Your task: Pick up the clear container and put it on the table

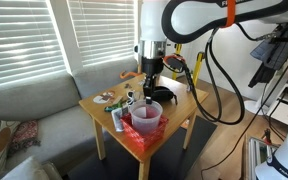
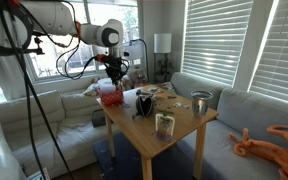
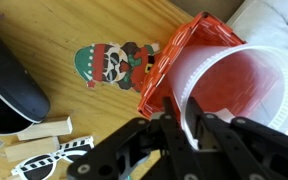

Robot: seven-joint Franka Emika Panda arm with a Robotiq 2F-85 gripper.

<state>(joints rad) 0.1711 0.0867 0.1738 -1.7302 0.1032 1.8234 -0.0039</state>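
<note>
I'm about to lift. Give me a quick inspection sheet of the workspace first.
Surface: light-wood table, crowded, with some bare wood.
Job's things: clear container sits inside the red basket at a table corner.
Clutter: metal cup, glass jar, sunglasses, cartoon figure, black object.
Pincer: straddles the container's rim; it is closing.
Cables: black cables hang from the arm beside the table.
Surroundings: grey sofa, window blinds, orange octopus toy.
</note>
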